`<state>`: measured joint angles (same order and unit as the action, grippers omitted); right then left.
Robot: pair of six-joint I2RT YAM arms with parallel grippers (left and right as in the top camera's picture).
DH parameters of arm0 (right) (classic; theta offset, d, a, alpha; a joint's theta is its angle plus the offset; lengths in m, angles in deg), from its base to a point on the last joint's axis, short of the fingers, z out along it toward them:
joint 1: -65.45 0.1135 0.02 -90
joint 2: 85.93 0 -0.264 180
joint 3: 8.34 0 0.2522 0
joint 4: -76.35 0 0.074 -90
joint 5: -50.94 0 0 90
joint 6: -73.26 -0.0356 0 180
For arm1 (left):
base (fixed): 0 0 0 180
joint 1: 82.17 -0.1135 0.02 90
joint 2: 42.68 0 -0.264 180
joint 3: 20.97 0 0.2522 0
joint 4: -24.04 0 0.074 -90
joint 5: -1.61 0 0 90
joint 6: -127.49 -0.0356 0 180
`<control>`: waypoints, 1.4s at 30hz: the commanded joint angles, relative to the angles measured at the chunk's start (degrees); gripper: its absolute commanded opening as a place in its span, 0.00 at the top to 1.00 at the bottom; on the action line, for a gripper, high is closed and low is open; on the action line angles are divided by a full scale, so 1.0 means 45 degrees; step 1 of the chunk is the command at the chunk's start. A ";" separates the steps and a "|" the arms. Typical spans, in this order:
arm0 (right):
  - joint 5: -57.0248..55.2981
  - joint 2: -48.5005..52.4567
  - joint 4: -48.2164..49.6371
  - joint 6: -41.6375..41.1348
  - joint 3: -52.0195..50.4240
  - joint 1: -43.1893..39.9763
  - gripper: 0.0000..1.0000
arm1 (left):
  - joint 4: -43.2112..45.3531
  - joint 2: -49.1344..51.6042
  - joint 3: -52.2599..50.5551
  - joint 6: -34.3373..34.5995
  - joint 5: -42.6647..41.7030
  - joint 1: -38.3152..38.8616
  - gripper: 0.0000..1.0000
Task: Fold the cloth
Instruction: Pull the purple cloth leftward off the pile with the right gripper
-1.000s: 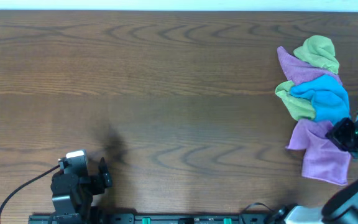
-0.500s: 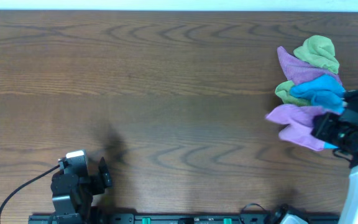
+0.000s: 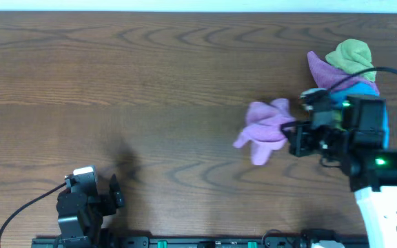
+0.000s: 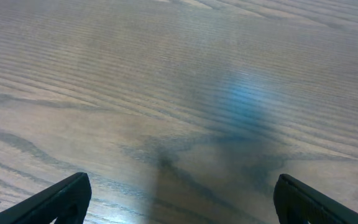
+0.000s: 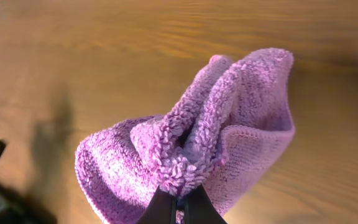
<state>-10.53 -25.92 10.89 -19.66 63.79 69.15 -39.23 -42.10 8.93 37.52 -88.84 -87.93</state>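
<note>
- Jaws of the right gripper (image 5: 179,208) are closed narrow on a bunched lilac terry cloth (image 5: 229,137), pinching a thick gather of several folds, not one clean edge or corner.
- Beyond the pinch the cloth hangs crumpled and doubled on itself, with one stitched hem curling round the outside. Whether its lowest fold touches the wood I cannot tell.
- Seen from overhead, the cloth sits right of centre on the brown wood-grain table (image 3: 150,83), just beside the gripper's fingers and apart from the heap of green, purple and blue cloths (image 3: 350,62) at the far right edge.
- Jaws of the left gripper (image 4: 179,205) stand wide with nothing between them. That arm is parked at the near left of the table, well apart from the cloth.
- Risks, as I judge them:
  - Let go as it is, the cloth would likely land in a wad, since no corner is singled out, and no fold can start until it is spread flat.
  - The multi-layer pinch may shed one layer, so the cloth could drop partway and twist.
  - Dragging it over the wood might roll the hem under.
</note>
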 commanded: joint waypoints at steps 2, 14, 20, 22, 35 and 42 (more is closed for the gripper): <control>-0.0204 0.0447 0.0452 -0.1078 0.0005 0.1642 0.99 | -0.0325 -0.0083 -0.0087 0.0087 0.0102 0.0073 0.05; 0.0937 0.4240 0.5314 -0.1166 0.0058 0.3769 0.99 | -0.0325 -0.0083 -0.0087 0.0087 0.0102 0.0073 0.05; 0.1336 0.5775 0.7383 -0.1141 0.0976 0.3779 0.99 | -0.0325 -0.0083 -0.0087 0.0087 0.0102 0.0073 0.05; 0.1331 0.6115 0.7446 -0.0899 0.1501 0.3784 0.99 | -0.0330 -0.0083 -0.0087 0.0087 0.0102 0.0073 0.05; -0.3084 0.6980 0.3206 0.0005 0.2997 0.3764 0.51 | -0.0325 -0.0083 -0.0087 0.0087 0.0102 0.0073 0.05; -0.8242 0.6975 0.0170 -0.2642 0.2997 0.3750 0.50 | -0.0325 -0.0083 -0.0087 0.0087 0.0102 0.0073 0.05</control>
<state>-36.73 5.36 12.57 -26.89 76.71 85.89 -39.23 -42.10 8.93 37.54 -88.84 -87.93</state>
